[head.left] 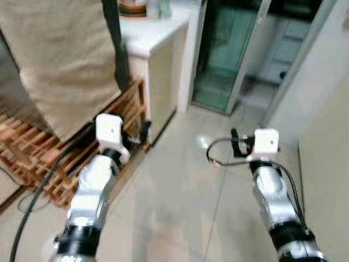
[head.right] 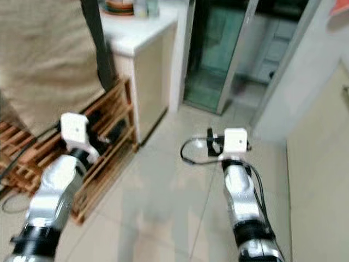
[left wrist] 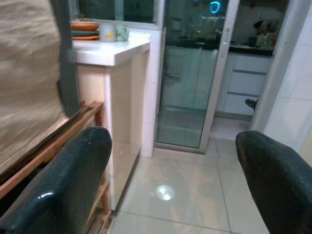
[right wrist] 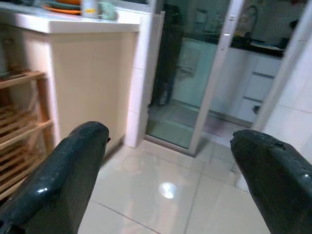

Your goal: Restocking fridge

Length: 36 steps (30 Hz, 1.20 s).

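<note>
The restocking looks barely begun, as far as I can judge; no fridge can be made out and no goods are in either claw; finding the fridge and the stock, then loading, all seems left to do. The left gripper is spread wide and grasps nothing; the right gripper is likewise released and bare; both are held out over the tiled floor. At eleven o'clock stands a white counter with stacked dishes and a cup on top; their contents cannot be told. At nine o'clock is a wooden rack; at one o'clock a glass door.
</note>
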{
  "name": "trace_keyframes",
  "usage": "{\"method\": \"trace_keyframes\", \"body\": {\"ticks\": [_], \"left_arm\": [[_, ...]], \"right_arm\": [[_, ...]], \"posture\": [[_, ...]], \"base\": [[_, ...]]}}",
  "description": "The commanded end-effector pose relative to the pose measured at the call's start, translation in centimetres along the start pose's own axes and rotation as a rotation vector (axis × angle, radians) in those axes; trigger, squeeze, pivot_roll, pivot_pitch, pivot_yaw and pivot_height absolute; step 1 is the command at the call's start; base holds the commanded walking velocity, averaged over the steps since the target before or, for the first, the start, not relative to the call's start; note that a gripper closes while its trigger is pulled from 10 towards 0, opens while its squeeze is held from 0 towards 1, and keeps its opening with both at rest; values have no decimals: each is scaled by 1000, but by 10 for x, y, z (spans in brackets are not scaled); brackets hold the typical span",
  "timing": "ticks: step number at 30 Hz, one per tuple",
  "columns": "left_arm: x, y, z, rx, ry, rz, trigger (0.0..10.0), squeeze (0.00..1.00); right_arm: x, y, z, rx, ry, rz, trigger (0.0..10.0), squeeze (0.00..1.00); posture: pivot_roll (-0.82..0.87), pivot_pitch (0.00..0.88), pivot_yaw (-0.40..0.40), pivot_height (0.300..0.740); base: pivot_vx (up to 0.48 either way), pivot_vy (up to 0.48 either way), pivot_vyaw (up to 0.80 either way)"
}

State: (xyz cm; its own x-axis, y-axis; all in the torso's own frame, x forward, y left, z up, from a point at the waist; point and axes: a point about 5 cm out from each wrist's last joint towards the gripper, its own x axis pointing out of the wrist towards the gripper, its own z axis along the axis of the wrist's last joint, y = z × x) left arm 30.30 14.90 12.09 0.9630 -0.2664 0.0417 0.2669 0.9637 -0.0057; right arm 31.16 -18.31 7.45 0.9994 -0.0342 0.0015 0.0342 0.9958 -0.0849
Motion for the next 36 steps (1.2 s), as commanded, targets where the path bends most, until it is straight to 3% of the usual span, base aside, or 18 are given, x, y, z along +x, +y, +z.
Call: {"method": "trace_keyframes", "body": {"ticks": [1,9,20,28,32,36], "left_arm": [[2,7,1,11,-4,38,10000,0],[6,19,2,-56,-15,134,10000,0],[9,23,13,-23,-60,116,10000,0],[18,16,21,16,-77,77,10000,0],[22,9,24,68,-81,61,10000,0],[25,6,24,65,-74,67,10000,0]], "right_arm": [[7,7,9,8,-26,17,10000,0],[8,6,11,20,-35,5,10000,0],[11,13,10,31,-26,11,10000,0],[13,14,12,31,-34,15,10000,0],[13,16,12,32,-39,18,10000,0],[13,17,13,27,-43,23,10000,0]], "posture": [[-66,0,-39,740],[-70,0,-23,740],[-69,0,-9,740],[-73,0,-2,740],[-82,0,-1,740],[-84,0,-5,740]], "base": [[0,480,0],[0,480,0],[0,480,0],[0,480,0],[0,0,0],[0,0,0]]}}
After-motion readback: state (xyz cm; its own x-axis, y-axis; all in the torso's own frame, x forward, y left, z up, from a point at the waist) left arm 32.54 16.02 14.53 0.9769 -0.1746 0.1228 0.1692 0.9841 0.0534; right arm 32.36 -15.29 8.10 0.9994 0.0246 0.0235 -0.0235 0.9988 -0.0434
